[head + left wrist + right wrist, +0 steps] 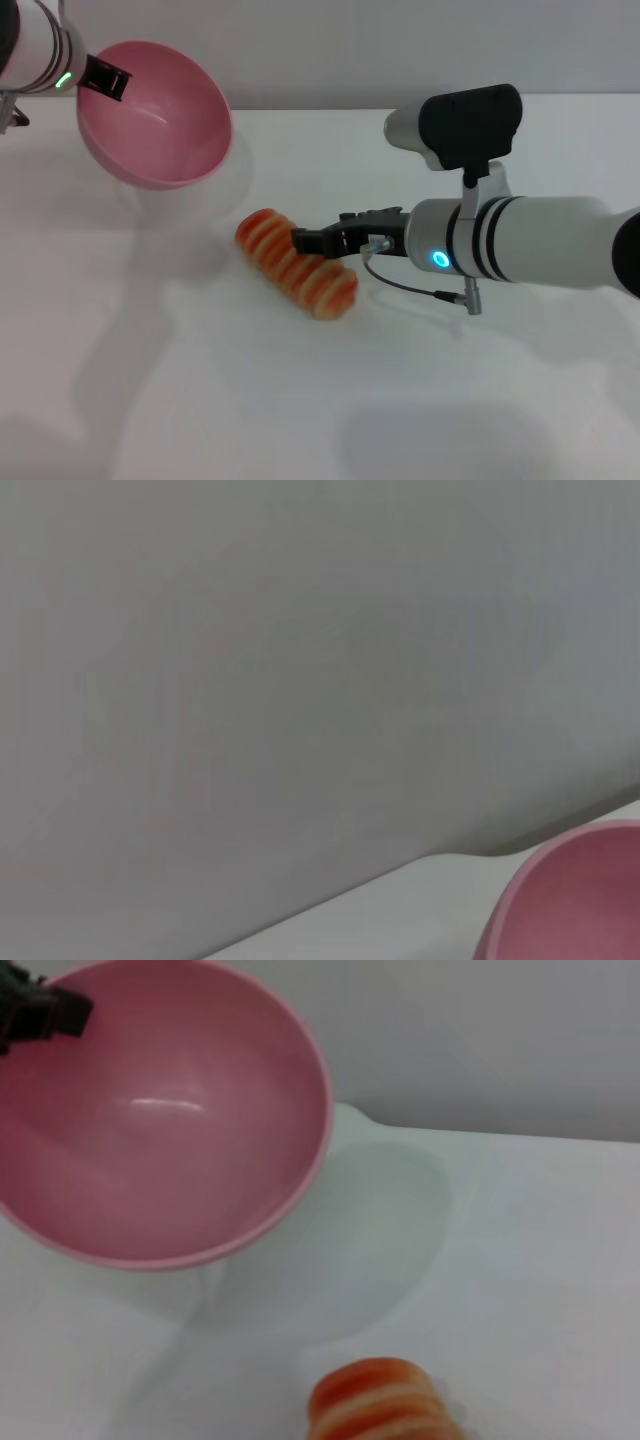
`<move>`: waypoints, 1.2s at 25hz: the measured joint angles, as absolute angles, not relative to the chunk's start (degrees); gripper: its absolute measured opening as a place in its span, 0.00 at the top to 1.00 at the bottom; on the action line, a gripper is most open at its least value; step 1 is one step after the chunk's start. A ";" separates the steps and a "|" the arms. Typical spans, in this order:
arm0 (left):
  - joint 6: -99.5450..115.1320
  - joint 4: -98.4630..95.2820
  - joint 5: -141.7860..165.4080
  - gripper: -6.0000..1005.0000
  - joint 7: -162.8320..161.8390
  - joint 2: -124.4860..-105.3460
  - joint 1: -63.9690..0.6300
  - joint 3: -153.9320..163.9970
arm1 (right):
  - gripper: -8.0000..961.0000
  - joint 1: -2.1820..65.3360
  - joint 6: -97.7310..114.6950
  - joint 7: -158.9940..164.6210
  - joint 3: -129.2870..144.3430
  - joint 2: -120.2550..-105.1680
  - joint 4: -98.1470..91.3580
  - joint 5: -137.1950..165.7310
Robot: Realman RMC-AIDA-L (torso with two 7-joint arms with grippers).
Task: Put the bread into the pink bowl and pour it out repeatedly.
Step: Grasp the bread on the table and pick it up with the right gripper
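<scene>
Right end effector (300,240) closed on bread (296,264) lying mid-bench (200,400). Left end effector (105,78) clamps rim of tilted pink bowl (155,115), raised near far-left corner.

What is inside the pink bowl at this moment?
Nothing: the pink bowl, held tilted above the table by the left gripper, shows a bare inner surface. The bread lies on the table, at the right gripper.

The bread (297,263) lies on the table (200,400) near centre. The pink bowl (155,112) is held off the table at 10 o'clock from the bread, tilted, its opening facing the bread. The left gripper (105,77) grips the bowl's rim at 9 o'clock. The right gripper (312,240) reaches the bread from 3 o'clock.
</scene>
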State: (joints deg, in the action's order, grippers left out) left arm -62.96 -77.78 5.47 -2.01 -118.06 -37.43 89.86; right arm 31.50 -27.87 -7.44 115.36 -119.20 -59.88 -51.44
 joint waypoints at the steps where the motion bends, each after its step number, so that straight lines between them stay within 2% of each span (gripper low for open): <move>1: -62.94 -77.78 5.44 0.95 -2.00 -118.06 -37.51 89.89 | 0.22 31.76 -27.75 -7.46 115.68 -119.20 -59.76 -51.78; 17: -62.84 -77.78 5.45 0.95 -1.87 -118.21 -38.07 90.28 | 0.23 37.41 -27.98 -16.02 118.27 -119.27 -49.35 -69.07; 30: -62.84 -78.13 5.45 0.95 -1.63 -118.18 -38.07 90.86 | 0.23 37.74 -28.66 -17.88 117.77 -119.17 -47.51 -69.76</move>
State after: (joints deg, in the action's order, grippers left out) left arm -62.84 -78.13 5.45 -1.63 -118.18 -38.07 90.86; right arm 37.74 -28.66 -17.88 117.77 -119.17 -47.51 -69.76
